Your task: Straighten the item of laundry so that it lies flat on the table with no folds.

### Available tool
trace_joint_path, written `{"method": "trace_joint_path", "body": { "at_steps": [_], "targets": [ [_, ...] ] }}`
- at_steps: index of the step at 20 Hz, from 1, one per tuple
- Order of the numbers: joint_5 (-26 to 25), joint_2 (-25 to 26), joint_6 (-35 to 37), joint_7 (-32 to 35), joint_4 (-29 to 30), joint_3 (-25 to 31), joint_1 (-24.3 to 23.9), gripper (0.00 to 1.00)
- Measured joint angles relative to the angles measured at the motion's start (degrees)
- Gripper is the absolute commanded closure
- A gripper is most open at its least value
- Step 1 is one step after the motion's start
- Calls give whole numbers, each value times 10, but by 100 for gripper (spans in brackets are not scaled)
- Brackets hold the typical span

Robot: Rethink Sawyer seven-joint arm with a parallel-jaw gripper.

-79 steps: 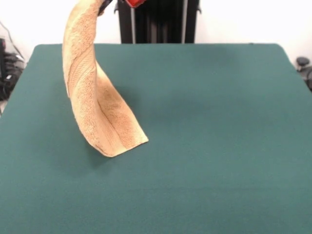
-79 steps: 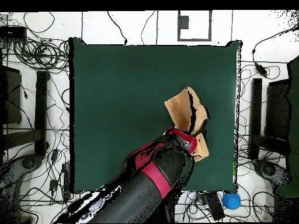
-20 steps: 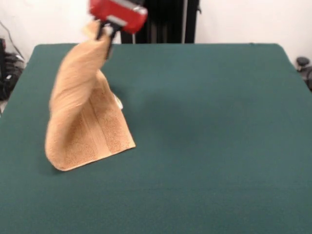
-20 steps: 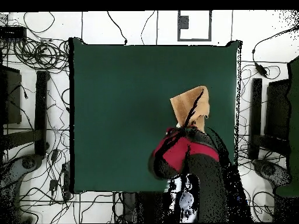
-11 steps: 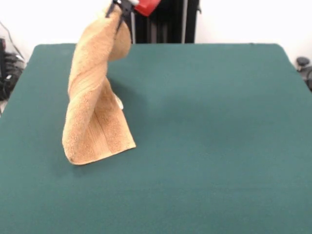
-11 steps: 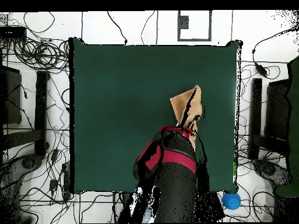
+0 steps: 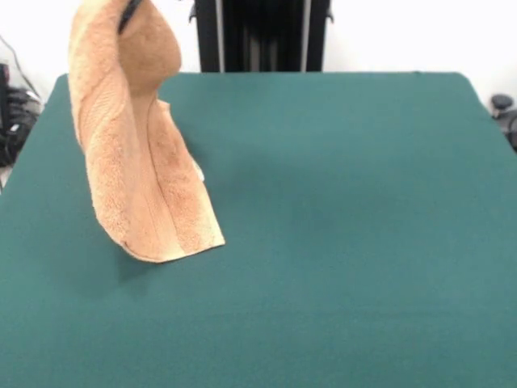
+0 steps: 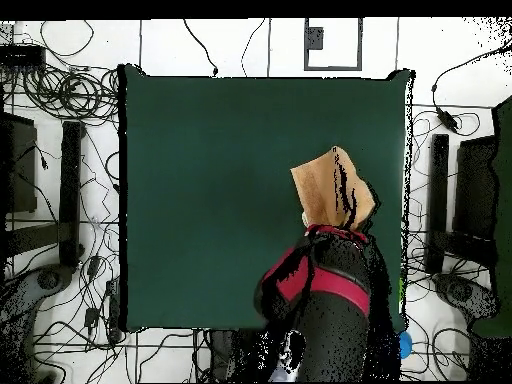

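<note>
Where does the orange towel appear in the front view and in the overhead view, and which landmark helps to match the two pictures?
Front view: the towel hangs at upper left, its lower edge resting on the table.
Overhead view: the towel lies right of centre, just above the red and black arm.
Shared landmark: the green table's edge nearest the towel.

One camera faces across the surface (image 7: pixel 339 242) at a slant from above; another looks straight down, sharing the whole surface (image 8: pixel 200 180).
</note>
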Motion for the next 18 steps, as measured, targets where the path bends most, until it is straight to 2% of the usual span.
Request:
{"method": "trace_joint_path", "body": {
  "at_steps": [1,2,3,4,5,8,9,11,13,14,15,18],
  "targets": [
    [6,-4,-1,-1,2,10,-13,100],
    [21,-18,0,-11,10,50,-55,100],
    [41,-29,2,-29,20,115,-115,100],
    [55,-31,6,-44,25,156,-154,100],
    [81,-26,16,-78,31,232,-220,100],
    [122,-4,39,-144,35,339,-314,100],
    [162,25,62,-220,39,436,-407,100],
    [196,54,80,-297,43,512,-500,100],
    [208,68,85,-334,44,541,-542,100],
    [221,86,90,-389,44,574,-602,100],
    [225,95,91,-425,44,590,-639,100],
    [226,106,91,-487,44,607,-697,100]
  ]
}}
